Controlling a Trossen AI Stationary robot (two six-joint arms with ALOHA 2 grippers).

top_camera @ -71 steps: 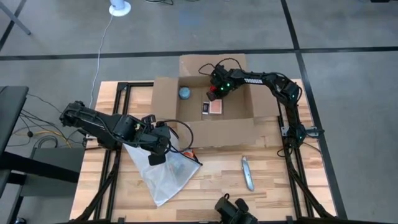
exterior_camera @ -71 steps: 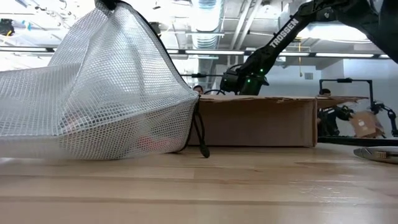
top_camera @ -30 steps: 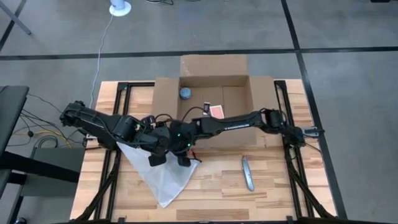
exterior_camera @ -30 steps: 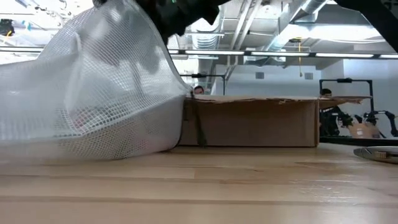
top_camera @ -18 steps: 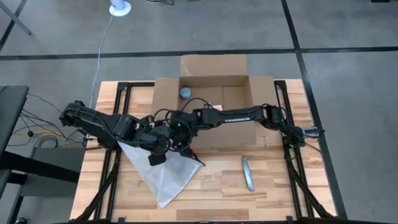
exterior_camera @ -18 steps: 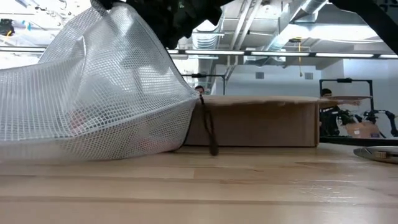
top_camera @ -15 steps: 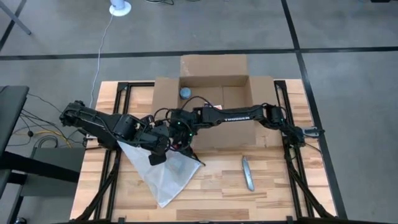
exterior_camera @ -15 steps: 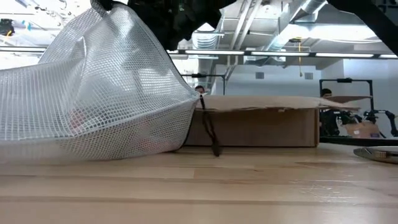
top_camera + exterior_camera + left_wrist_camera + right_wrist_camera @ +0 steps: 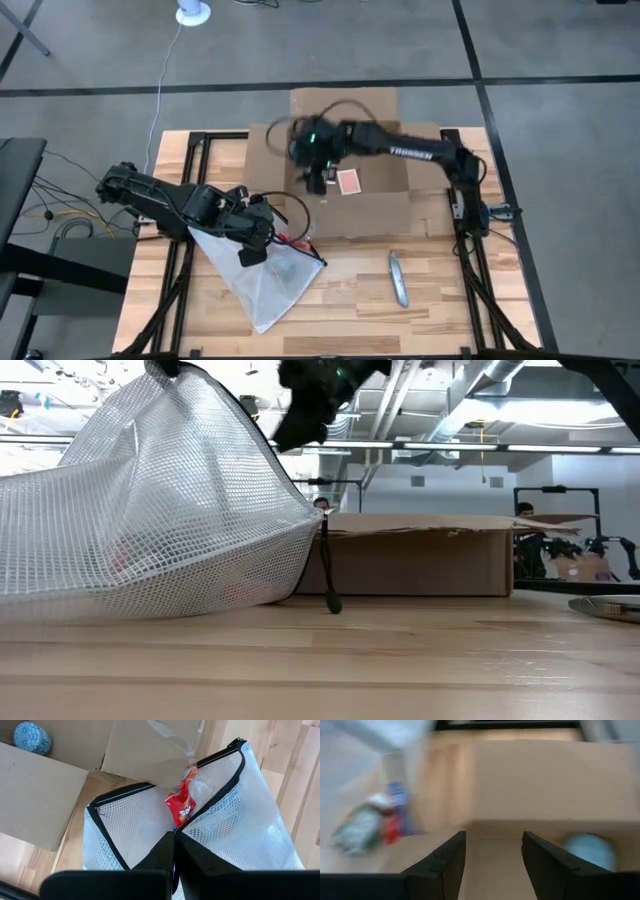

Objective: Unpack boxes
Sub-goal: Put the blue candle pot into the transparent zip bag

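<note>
At the worktop's far edge, centre, the cardboard box [image 9: 345, 185] is sitting w/ flaps open, a red card [image 9: 348, 181] and a blue ball [image 9: 586, 851] lying inside. Right gripper [image 9: 316, 172] is hovering over the box's left part, fingers [image 9: 447, 865] spread apart, holding nothing. Left gripper [image 9: 262, 228] is staying near the worktop's left side, just in front of the box, fingers [image 9: 157, 856] pinched tight on the mesh bag's [image 9: 262, 283] rim, lifting it open; a red wrapper [image 9: 181, 802] is showing at the bag mouth. A utility knife [image 9: 398, 279] is lying toward the front right.
</note>
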